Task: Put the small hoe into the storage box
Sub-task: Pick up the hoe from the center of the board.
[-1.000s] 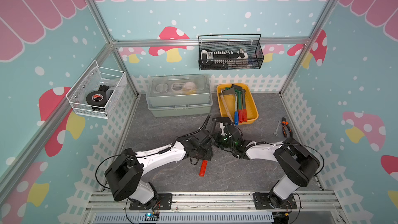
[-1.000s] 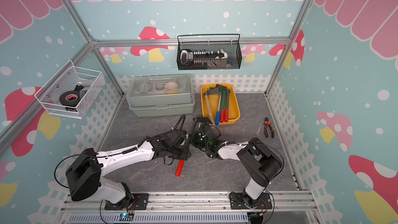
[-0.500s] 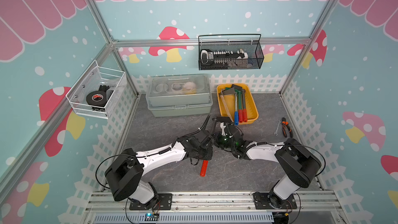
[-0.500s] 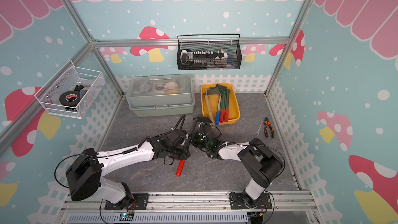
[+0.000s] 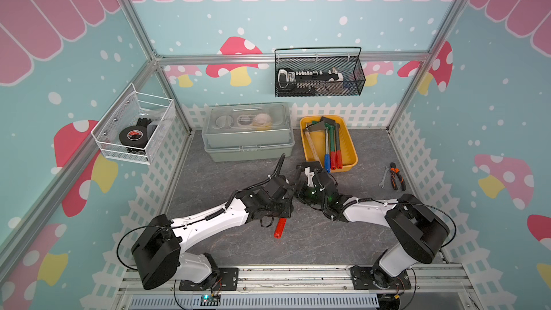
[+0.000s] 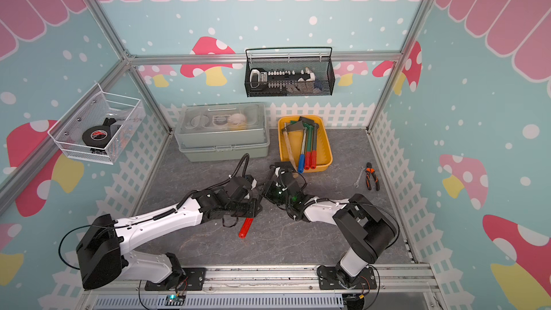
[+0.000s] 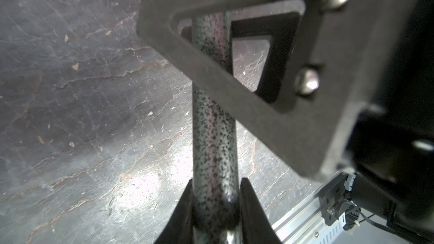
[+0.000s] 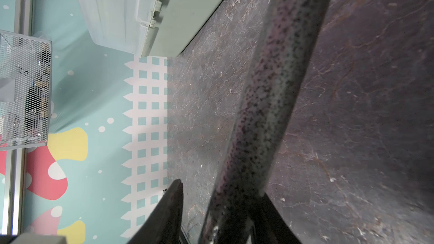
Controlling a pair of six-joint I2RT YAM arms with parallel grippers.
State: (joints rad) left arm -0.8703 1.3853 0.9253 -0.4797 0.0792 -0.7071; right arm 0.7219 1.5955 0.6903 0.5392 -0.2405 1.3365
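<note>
Holding the small hoe [image 7: 213,137] by its speckled shaft, the left gripper [image 7: 215,198] is clenched tight on it. In both top views the hoe's red handle [image 5: 279,228] [image 6: 246,228] sticks out of that gripper toward 6 o'clock, over the grey surface [image 5: 313,234]. The right gripper [image 8: 222,191] is loose around the shaft: one finger [image 8: 172,205] stands apart from it and the other touches it. The yellow storage box [image 5: 347,159] sits at about 1 o'clock from the hoe, its near edge right by the hoe's head, with other tools [image 5: 331,144] inside.
</note>
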